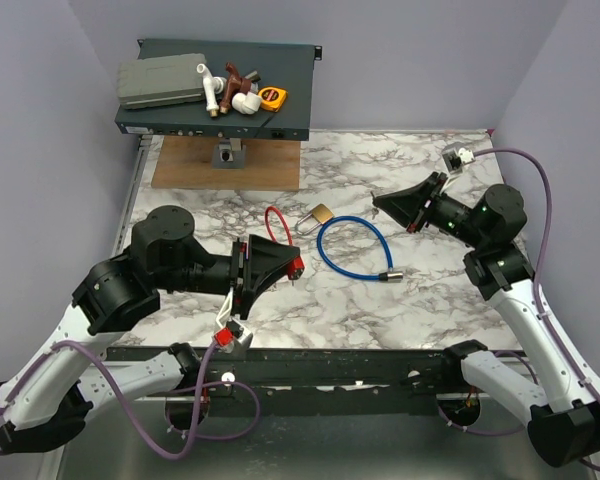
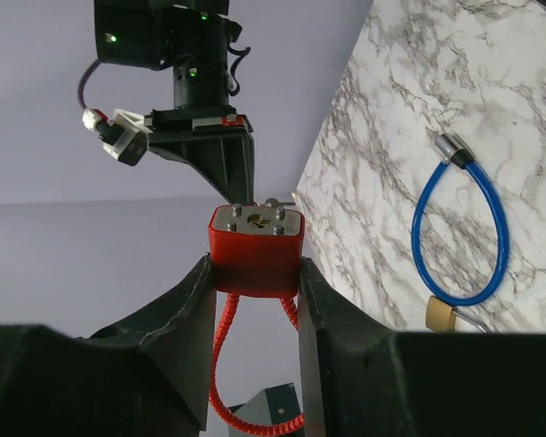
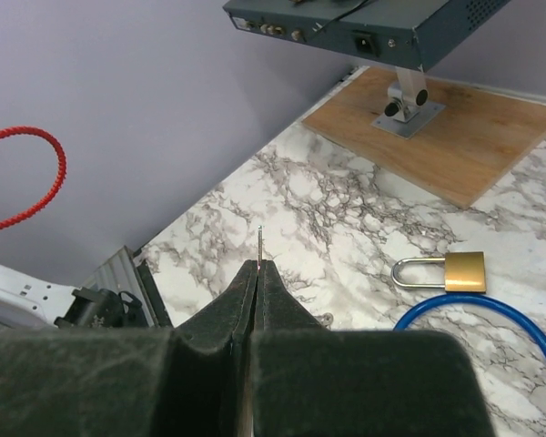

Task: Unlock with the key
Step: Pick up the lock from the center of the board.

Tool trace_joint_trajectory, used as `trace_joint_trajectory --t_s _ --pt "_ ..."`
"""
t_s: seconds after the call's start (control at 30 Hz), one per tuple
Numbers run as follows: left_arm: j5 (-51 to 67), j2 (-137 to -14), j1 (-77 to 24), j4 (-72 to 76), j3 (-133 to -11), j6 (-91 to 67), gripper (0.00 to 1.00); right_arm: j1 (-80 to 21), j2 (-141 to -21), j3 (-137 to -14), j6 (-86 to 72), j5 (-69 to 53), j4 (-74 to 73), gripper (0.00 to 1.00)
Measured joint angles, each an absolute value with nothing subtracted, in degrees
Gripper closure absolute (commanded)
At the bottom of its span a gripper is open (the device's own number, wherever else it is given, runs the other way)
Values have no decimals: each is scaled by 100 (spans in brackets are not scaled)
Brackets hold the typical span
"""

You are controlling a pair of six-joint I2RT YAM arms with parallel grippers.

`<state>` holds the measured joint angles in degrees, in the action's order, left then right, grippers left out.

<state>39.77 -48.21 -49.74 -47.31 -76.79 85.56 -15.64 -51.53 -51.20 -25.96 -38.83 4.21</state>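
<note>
The left jaws (image 2: pixel 255 266) stand narrow, clamped on the two sides of a red lock (image 2: pixel 255 248). Its silver face, with four rivets and a brass keyhole in the middle, points away from the wrist. The lock's red cord (image 1: pixel 276 222) loops out behind the jaws.

The right jaws (image 3: pixel 257 270) are pressed together on the key (image 3: pixel 259 238). Only a thin metal sliver of it shows past their tips, edge-on, so its shape cannot be told. In the left wrist view the right jaws point down at the keyhole face. In the top view the two pairs of tips are apart at mid-frame.

Between them on the marble surface (image 1: pixel 430 290) lie a brass padlock (image 1: pixel 322 213) with a silver shackle and, just below it in the frame, a blue cable lock (image 1: pixel 352 247) curled into a ring. That makes three locks, one red, one brass and one blue, and two keys, one held and one on the marble.

At the upper left of the top view a dark rack unit (image 1: pixel 280 115) stands on a metal foot (image 1: pixel 228 153) on a wooden board (image 1: pixel 225 168). On top of it lie a grey box (image 1: pixel 160 82), white pipe fittings (image 1: pixel 245 102), a brown fitting (image 1: pixel 242 75) and a yellow tape measure (image 1: pixel 273 98).
</note>
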Motion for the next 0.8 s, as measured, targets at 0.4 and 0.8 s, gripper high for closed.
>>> trace_joint_trajectory --t_s 0.4,0.8 --pt "4060 -4768 -5113 -4112 -7679 8399 100 -1564 -5321 -5120 -2696 -4209 672 99" --pt "4163 -4751 -5164 -3590 -7679 7695 100 -1564 -5402 -5120 -2742 -4342 784 99"
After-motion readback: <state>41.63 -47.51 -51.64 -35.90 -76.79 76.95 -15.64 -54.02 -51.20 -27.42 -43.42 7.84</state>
